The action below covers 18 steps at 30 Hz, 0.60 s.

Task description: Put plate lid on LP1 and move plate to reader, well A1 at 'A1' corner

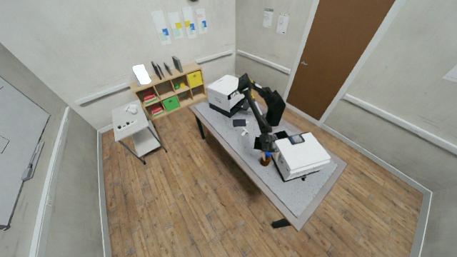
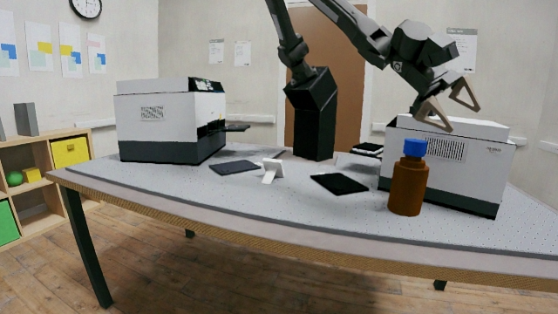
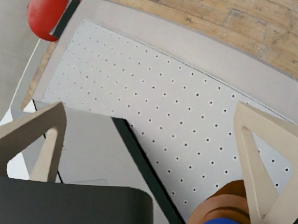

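Observation:
My gripper is open and empty, tilted, above the near side of the dispenser. The brown bottle with a blue cap stands upright beside the dispenser; in the wrist view it is low, by the right finger. A small white and dark stack sits at the dispenser's stage; plate and lid cannot be told apart. The reader is at the other end, its dark stage sticking out. No labels are readable.
Two flat dark pads lie on the deck, one near the reader and one near the bottle. A small white stand is between them. A red object shows beyond the bench.

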Motion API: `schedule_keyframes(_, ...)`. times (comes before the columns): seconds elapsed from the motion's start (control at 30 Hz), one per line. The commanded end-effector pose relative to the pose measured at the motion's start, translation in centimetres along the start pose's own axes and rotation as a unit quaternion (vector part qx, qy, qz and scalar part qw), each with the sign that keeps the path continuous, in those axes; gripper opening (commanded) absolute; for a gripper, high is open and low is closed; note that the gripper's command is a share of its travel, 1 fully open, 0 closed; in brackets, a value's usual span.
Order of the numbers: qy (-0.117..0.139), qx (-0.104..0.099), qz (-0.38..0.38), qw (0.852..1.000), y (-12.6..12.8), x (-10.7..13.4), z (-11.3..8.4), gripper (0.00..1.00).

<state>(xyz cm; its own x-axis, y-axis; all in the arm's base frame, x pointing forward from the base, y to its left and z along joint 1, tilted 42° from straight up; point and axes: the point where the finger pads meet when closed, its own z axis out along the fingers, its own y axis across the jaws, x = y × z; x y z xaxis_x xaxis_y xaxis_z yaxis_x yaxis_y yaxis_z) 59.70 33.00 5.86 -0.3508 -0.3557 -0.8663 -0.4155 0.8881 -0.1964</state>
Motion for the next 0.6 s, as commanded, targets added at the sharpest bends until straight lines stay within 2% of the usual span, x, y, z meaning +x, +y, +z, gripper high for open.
schedule_keyframes(0.0,-0.031,0.014,0.003,0.999,-2.8,-2.8,-1.0,1.00)
schedule_keyframes(0.03,-0.031,0.014,0.003,0.999,-2.8,-2.8,-1.0,1.00)
schedule_keyframes(0.07,-0.015,0.021,0.007,1.000,-1.9,-2.7,-1.1,1.00)
schedule_keyframes(0.13,0.009,0.036,0.022,0.999,-1.8,-2.6,-1.8,1.00)
schedule_keyframes(0.2,0.002,0.024,0.020,1.000,-1.8,-2.5,-2.3,1.00)
schedule_keyframes(0.3,0.005,0.022,0.011,1.000,-2.4,-1.4,-3.3,1.00)
schedule_keyframes(0.37,0.006,0.026,0.009,1.000,-3.8,-0.9,-3.6,1.00)
schedule_keyframes(0.4,0.022,0.044,0.019,0.999,-4.5,-0.6,-3.8,1.00)
schedule_keyframes(0.47,0.045,0.067,0.038,0.996,-5.3,-0.5,-4.2,1.00)
schedule_keyframes(0.57,0.035,0.059,0.039,0.997,-6.0,-0.6,-4.8,1.00)
